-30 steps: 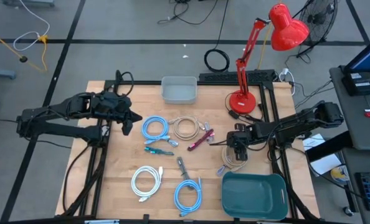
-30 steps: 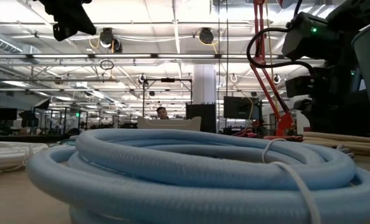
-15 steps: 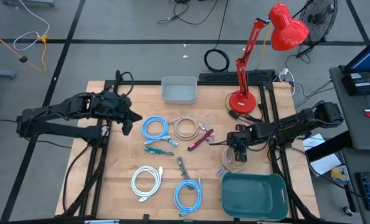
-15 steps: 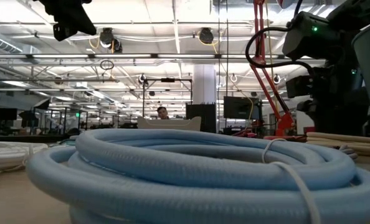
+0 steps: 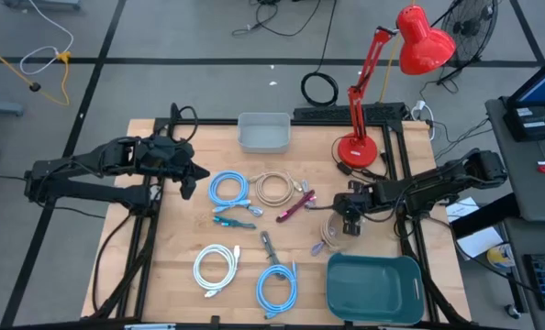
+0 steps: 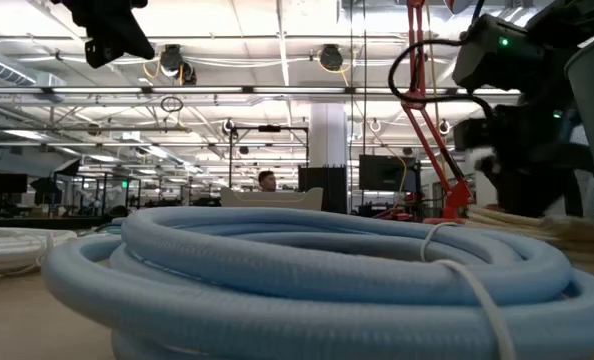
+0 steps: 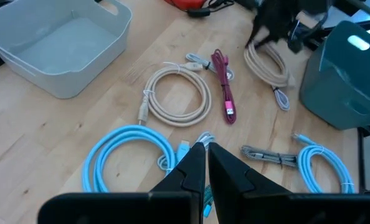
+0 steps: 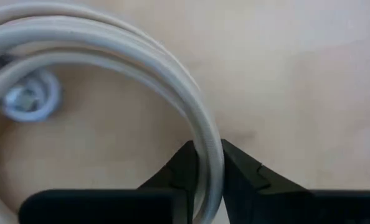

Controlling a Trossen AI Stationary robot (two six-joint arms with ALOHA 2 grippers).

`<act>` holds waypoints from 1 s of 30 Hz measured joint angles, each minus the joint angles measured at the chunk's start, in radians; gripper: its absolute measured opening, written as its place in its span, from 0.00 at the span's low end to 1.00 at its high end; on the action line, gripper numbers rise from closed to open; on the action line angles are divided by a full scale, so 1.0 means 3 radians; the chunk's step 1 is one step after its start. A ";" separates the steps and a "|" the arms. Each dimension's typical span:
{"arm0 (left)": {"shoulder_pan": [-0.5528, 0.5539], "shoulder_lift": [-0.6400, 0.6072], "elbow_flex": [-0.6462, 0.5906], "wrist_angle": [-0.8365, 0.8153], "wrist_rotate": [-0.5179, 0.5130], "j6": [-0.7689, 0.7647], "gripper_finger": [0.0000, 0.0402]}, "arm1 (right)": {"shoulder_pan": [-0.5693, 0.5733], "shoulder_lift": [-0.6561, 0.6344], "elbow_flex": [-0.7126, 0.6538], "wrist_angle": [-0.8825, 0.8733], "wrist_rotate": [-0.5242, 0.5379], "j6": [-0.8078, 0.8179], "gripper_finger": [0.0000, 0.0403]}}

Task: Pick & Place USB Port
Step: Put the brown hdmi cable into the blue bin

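beige cable [image 5: 331,234]: coiled loop of cream cord held in the right gripper [image 5: 349,223]; its strand passes between the two dark fingers [image 8: 186,163] in the right wrist view
pose: coil tilted, one side raised at the gripper, the rest trailing toward the surface [image 5: 181,234]; a grey plug [image 7: 282,99] hangs at its loose end
place: right part of the surface, just beside the green bin's [image 5: 375,286] rim, near the red lamp base [image 5: 355,149]
green bin: dark teal, rectangular, open-topped, at the near right corner of the surface; nothing visible inside
other cables: blue, white, beige and magenta coils lie flat, well apart from the held one
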 joint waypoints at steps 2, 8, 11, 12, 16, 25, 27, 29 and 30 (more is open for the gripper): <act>0.0000 0.0001 -0.0051 0.0002 0.0000 -0.0010 0.05 | -0.0003 -0.0045 0.0045 -0.0027 0.0109 0.0005 0.12; 0.0001 0.0001 -0.0269 0.0148 0.0081 -0.0123 0.05 | -0.0053 -0.0111 0.0203 -0.0141 0.0060 0.0025 0.11; 0.0000 0.0000 -0.0364 0.0277 0.0119 -0.0186 0.05 | -0.0064 -0.0120 0.0299 -0.0267 0.0043 0.0026 0.11; 0.0000 0.0001 -0.0392 0.0306 0.0134 -0.0198 0.05 | -0.0064 -0.0120 0.0342 -0.0297 0.0045 0.0024 0.11; 0.0001 0.0000 -0.0407 0.0360 0.0151 -0.0201 0.05 | -0.0064 -0.0122 0.0533 -0.0439 0.0028 -0.0034 0.11; 0.0001 0.0000 -0.0407 0.0365 0.0151 -0.0186 0.05 | -0.0049 -0.0123 0.1392 -0.0973 0.0004 -0.0009 0.11; 0.0001 0.0001 -0.0407 0.0366 0.0151 -0.0181 0.05 | -0.0046 -0.0125 0.1616 -0.1127 -0.0051 0.0121 0.11; 0.0001 0.0001 -0.0407 0.0365 0.0151 -0.0181 0.05 | -0.0041 -0.0126 0.1822 -0.1350 -0.0069 0.0357 0.11; 0.0001 0.0000 -0.0407 0.0365 0.0151 -0.0182 0.05 | -0.0027 -0.0126 0.1919 -0.1479 -0.0076 0.0500 0.11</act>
